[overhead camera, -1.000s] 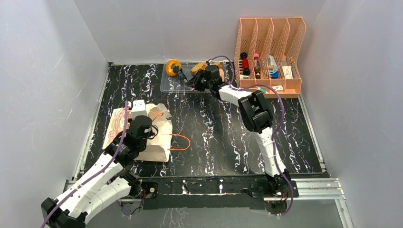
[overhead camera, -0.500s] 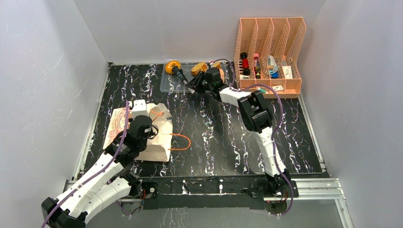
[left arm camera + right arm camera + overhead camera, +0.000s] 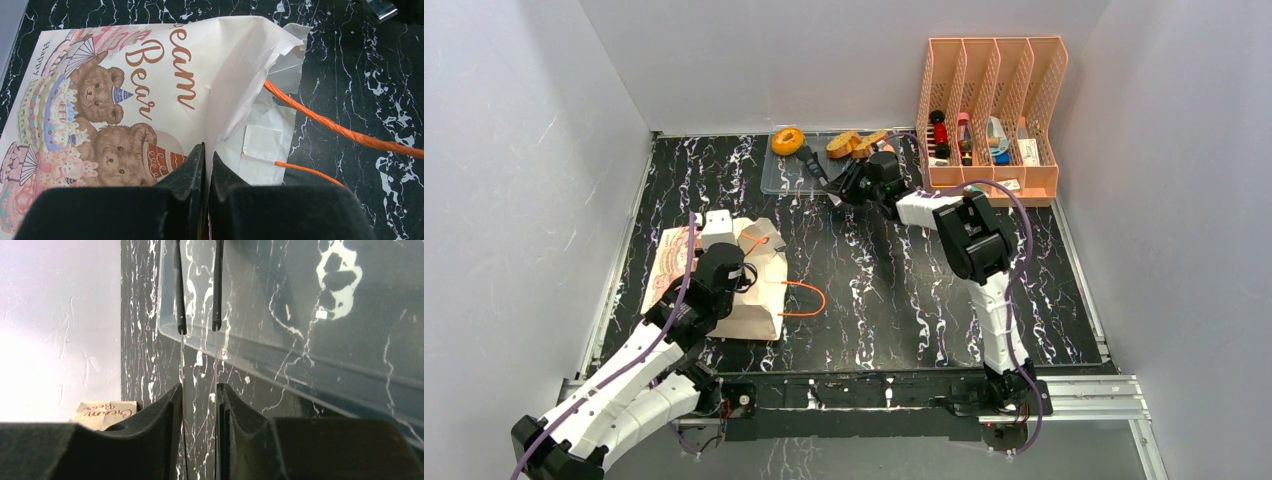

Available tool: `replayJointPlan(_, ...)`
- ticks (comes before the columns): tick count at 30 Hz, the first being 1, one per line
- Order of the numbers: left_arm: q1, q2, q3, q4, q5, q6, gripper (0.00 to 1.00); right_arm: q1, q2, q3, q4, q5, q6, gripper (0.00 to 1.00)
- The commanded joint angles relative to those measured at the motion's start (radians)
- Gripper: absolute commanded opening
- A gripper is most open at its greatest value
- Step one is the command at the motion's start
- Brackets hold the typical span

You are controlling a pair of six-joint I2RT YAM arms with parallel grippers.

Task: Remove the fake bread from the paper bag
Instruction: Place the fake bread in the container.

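Observation:
The cream paper bag (image 3: 759, 300) lies flat on the left of the table, its bear picture (image 3: 100, 115) facing up and its orange cord handles (image 3: 340, 131) trailing right. My left gripper (image 3: 206, 156) is shut on a fold of the bag's paper near the mouth. A ring doughnut (image 3: 786, 140) and two other golden-brown fake bread pieces (image 3: 844, 146) lie in the clear tray (image 3: 786, 180) at the back. My right gripper (image 3: 817, 166) is at the tray's near edge, just short of the doughnut. In the right wrist view it (image 3: 199, 390) holds black-tipped tongs between the fingers.
An orange mesh file rack (image 3: 994, 100) with small items stands at the back right, beside the tray. White walls close in the table on the left, back and right. The bag's far edge (image 3: 102, 412) shows in the right wrist view.
My right gripper has let go of the doughnut, which now lies flat in the tray, and has drawn back toward the tray's near edge. The left gripper and bag have not moved.

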Motion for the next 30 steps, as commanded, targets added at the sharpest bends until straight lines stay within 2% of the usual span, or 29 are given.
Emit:
replayJointPlan(1,-0.001,-0.008,0.0,0.021,0.008,0.007,0.0,-0.006,-0.124,-0.052,0.123,-0.024,-0.011,0.24)
replayJointPlan(8,-0.001,-0.032,-0.016,0.087,0.121,0.08,0.0,-0.006,-0.317,-0.292,0.2,-0.045,-0.042,0.2)
replayJointPlan(10,-0.002,-0.046,-0.029,0.136,0.191,0.116,0.0,-0.007,-0.397,-0.385,0.211,-0.059,-0.058,0.19)
replayJointPlan(14,-0.002,-0.036,-0.029,0.167,0.244,0.153,0.0,-0.007,-0.611,-0.584,0.184,-0.065,-0.108,0.17)
replayJointPlan(19,-0.001,-0.019,-0.038,0.201,0.34,0.217,0.0,-0.003,-0.946,-0.812,0.052,-0.066,-0.184,0.16)
replayJointPlan(24,-0.001,0.016,-0.038,0.242,0.418,0.275,0.0,0.006,-1.252,-0.927,-0.183,-0.079,-0.257,0.16)
replayJointPlan(30,-0.001,0.051,-0.04,0.286,0.479,0.312,0.0,0.014,-1.479,-1.022,-0.376,-0.184,-0.267,0.14)
